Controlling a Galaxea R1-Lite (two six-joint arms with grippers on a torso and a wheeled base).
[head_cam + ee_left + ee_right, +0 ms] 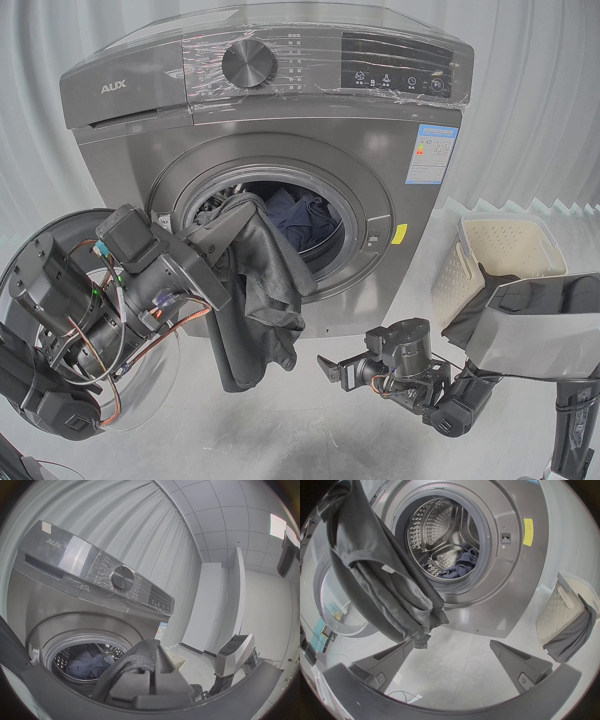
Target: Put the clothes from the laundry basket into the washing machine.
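A grey washing machine (250,144) stands with its door swung open to the left. A navy garment (303,219) lies inside the drum. My left gripper (234,215) is at the left rim of the drum opening, shut on a dark grey garment (269,294) that hangs down in front of the machine. In the left wrist view the fingers (165,673) pinch that garment (137,655). My right gripper (451,645) is open and holds nothing, low above the floor before the machine (328,369). The cream laundry basket (506,244) stands at the right, with a dark cloth (475,306) draped over its near edge.
The round glass door (62,219) stands out at the left behind my left arm. Grey floor (312,431) lies open in front of the machine. Curtains hang behind the machine and basket.
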